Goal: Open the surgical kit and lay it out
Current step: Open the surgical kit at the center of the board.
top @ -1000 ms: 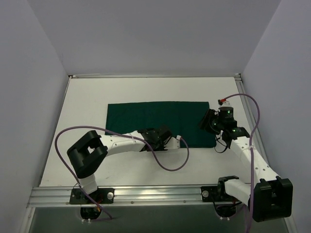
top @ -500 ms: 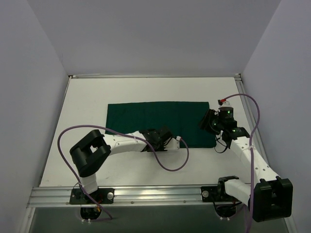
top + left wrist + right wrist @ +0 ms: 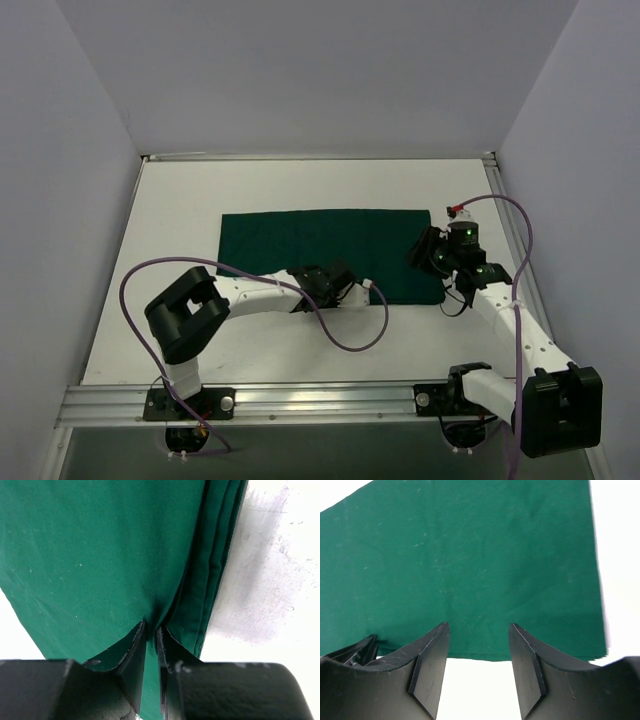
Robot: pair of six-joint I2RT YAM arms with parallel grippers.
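1 green drape (image 3: 320, 235) — left gripper (image 3: 151, 630) tight on a fold, right gripper (image 3: 478, 630) wide.

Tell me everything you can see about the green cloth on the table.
The green cloth is a dark, matte woven rectangle lying flat on the white table. It is folded in layers, whose edges show beside the left gripper, which pinches a fold at the near edge. The right gripper is open at its right end.

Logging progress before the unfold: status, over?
Left end effector pinching fold of dark green cloth drape. Right end effector open at its right edge. Drape folded. Nothing in the way.
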